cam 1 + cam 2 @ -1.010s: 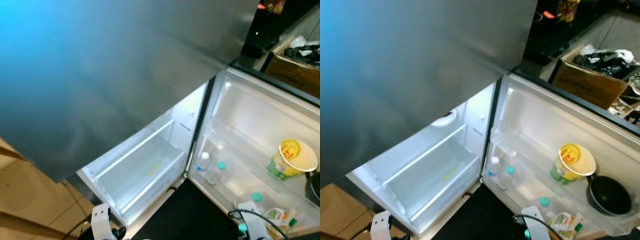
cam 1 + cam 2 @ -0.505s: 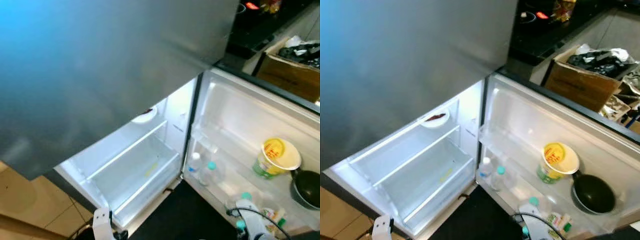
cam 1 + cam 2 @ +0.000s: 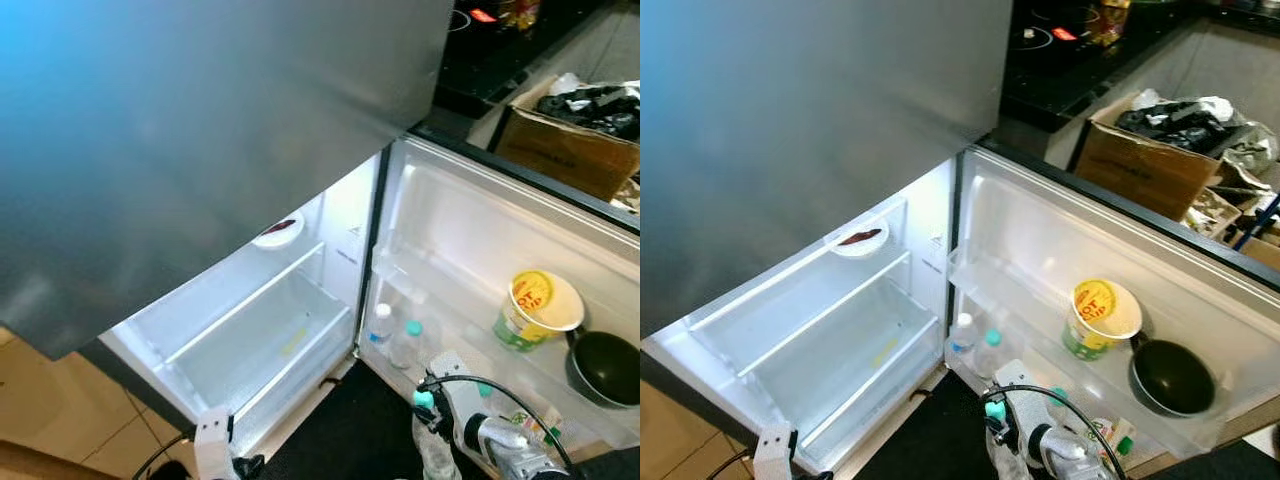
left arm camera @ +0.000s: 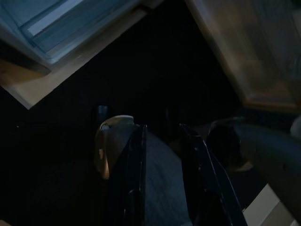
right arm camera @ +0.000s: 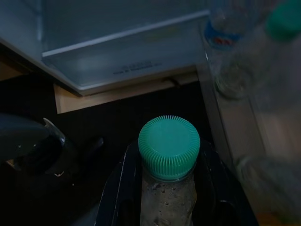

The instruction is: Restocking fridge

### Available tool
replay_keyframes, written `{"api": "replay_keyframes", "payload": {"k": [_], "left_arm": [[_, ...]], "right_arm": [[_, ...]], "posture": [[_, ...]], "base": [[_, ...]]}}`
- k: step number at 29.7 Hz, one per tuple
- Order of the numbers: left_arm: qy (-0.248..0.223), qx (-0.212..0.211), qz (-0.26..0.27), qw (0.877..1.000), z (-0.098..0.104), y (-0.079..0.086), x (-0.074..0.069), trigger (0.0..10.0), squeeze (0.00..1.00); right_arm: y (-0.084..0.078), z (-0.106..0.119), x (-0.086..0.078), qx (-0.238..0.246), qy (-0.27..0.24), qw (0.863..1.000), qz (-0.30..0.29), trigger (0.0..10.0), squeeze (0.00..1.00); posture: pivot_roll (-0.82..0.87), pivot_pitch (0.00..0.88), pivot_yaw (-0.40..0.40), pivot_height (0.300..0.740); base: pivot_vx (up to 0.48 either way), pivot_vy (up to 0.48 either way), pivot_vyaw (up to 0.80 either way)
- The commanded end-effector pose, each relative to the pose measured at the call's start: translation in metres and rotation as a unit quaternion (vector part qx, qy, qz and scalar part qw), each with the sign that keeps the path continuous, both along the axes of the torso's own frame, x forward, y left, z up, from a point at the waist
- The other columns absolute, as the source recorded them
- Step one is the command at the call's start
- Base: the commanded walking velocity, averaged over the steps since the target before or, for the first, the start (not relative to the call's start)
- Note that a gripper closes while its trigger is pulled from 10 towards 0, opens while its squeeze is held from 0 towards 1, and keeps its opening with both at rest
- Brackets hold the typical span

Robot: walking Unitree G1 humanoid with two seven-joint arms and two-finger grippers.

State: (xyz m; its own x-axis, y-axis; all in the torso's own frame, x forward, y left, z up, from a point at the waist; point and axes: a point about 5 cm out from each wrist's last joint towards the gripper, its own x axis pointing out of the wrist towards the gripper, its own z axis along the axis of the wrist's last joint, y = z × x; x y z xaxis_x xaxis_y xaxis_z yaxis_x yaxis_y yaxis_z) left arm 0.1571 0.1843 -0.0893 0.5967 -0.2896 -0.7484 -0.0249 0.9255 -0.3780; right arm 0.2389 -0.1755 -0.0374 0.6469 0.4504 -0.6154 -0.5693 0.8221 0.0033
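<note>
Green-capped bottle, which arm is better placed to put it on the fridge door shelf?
Right. The right claw already grips the green-capped bottle, close to the door shelf holding several bottles. The left claw hangs low and carries nothing.

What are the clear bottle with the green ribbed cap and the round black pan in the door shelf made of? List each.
Clear bottle with the green ribbed cap, in the right gripper: likely transparent plastic, see-through wall, moulded matte cap.
Round black pan: probably coated metal; dark, smooth and faintly glossy, though the look leaves it open.
</note>
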Motion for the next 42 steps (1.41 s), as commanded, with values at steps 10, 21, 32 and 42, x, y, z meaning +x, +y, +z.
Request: {"api": "replay_keyframes", "payload": {"k": [10,21,32,42], "left_arm": [[-0.066,0.005,-0.076,0.995,0.015,-0.012,0.029,10.0,0.00],[-0.085,0.001,-0.104,0.991,0.019,-0.018,0.037,10.0,0.00],[-0.112,-0.008,-0.115,0.987,0.026,-0.023,0.048,10.0,0.00],[-0.133,-0.023,-0.121,0.983,0.034,-0.031,0.061,10.0,0.00]], "right_arm": [[0.016,0.023,0.026,0.033,-0.059,0.997,0.020,10.0,0.00],[0.014,0.029,0.030,0.052,-0.069,0.996,0.015,10.0,0.00],[0.017,0.037,0.035,0.077,-0.089,0.993,0.017,10.0,0.00],[0.010,0.050,0.046,0.082,-0.119,0.990,0.008,10.0,0.00]], "posture": [[-0.05,0.095,-0.004,0.705],[-0.06,0.099,-0.005,0.660],[-0.05,0.102,-0.005,0.626],[-0.06,0.101,-0.006,0.626]], "base": [[0.000,0.000,0.00],[0.000,0.000,0.00],[0.000,0.000,0.00],[0.000,0.000,0.00]]}}
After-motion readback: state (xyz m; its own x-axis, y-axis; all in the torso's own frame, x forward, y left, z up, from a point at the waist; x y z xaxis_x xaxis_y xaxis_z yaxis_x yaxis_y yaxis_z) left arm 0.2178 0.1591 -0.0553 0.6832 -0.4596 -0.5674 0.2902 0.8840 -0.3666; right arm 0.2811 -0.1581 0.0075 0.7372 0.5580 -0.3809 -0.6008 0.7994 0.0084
